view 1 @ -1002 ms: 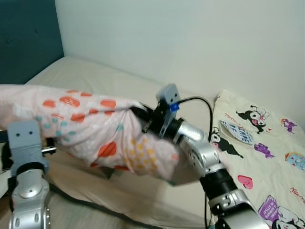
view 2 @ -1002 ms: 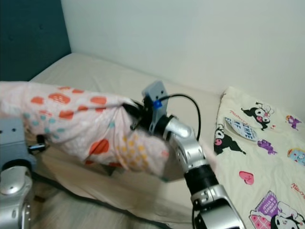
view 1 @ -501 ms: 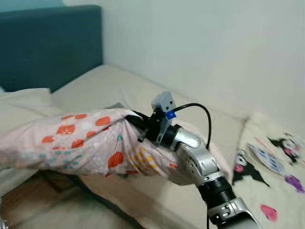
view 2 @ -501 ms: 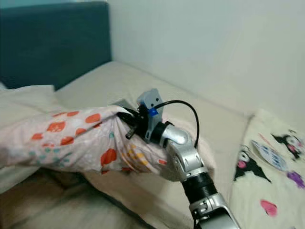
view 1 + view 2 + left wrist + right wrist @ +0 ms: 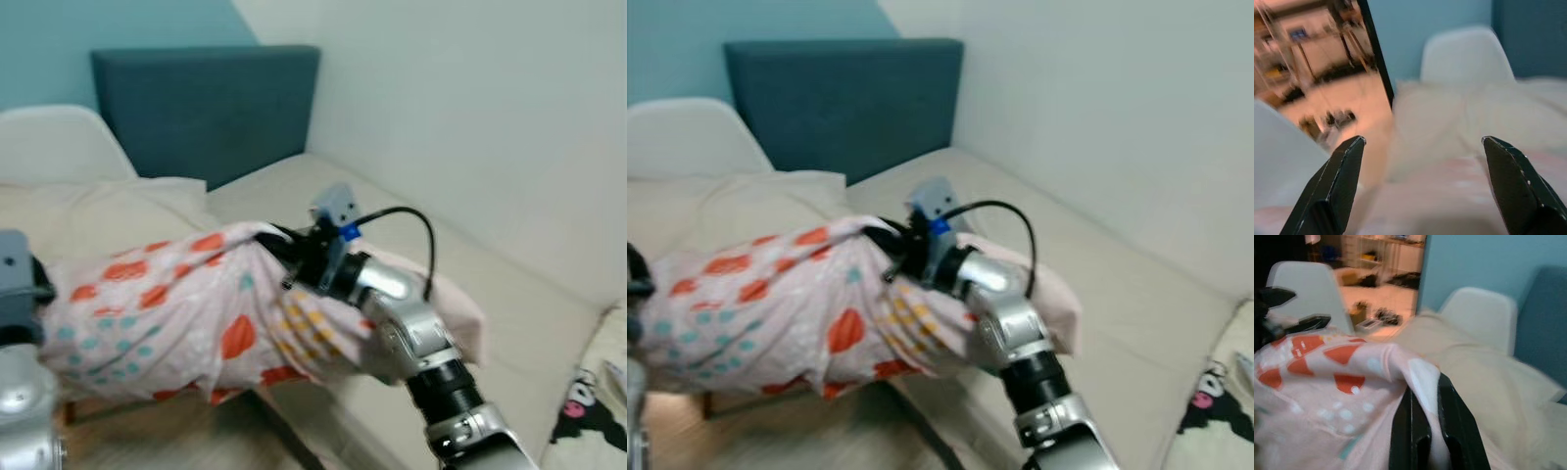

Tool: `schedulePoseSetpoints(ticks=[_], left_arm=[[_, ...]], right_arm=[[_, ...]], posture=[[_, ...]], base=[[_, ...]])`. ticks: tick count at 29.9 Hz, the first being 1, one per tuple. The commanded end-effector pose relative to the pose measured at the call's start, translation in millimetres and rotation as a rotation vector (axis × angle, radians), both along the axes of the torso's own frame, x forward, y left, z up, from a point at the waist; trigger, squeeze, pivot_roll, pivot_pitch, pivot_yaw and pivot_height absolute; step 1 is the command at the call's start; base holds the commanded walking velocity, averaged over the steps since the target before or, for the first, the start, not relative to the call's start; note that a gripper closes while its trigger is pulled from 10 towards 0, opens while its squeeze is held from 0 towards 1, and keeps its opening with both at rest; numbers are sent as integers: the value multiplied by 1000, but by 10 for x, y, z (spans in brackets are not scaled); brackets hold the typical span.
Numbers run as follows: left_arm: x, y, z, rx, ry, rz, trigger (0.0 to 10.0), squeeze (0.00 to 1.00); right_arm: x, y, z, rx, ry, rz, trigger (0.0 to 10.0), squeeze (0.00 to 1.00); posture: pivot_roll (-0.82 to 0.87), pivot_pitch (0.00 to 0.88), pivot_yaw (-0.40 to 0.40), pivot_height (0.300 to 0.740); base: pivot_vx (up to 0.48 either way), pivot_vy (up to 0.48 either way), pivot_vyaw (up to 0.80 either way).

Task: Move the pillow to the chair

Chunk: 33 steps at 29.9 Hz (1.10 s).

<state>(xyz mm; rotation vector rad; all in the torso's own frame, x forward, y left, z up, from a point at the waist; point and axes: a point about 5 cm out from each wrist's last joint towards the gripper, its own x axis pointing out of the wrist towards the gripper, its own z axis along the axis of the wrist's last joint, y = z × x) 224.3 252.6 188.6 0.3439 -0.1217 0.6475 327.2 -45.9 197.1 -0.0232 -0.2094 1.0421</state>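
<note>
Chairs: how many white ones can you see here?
2. One white chair stands past the bed, beside the blue headboard. A second chair stands nearer the doorway, seen in the right wrist view behind the pillow. Others may be hidden.

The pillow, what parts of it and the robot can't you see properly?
- Pillow: its underside is hidden by its own bulk in the eye views.
- Right gripper: fingertips buried in the fabric.
- Left gripper: the wrist view is too blurred to tell whether it touches the pillow.
- White chair: cut off by the bedding.
</note>
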Motion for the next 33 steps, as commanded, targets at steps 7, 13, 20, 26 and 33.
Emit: schedulePoseSetpoints(ticks=[7,13,20,26,33], left_arm=[[46,-631,-86,22,43,-367,10000,0],[-14,-899,-229,11,106,-523,10000,0],[-71,-870,-407,-69,162,-521,10000,0],[-36,-856,-373,-42,146,-516,10000,0],[-45,-760,-413,-56,144,-479,10000,0]], right_arm=[[-58,-272,-259,66,104,-116,0,0],[-133,-429,-418,106,174,-217,0,0],[-296,-343,-501,164,223,-193,0,0],[-283,-206,-400,204,223,-131,0,0],[-251,-175,-395,207,242,-117,0,0]], posture=[[86,0,-156,740],[71,0,-125,740],[75,0,-97,740],[84,0,-120,740],[98,0,-135,740]], base=[[0,0,794],[0,0,794],[0,0,794],[0,0,794],[0,0,794]])
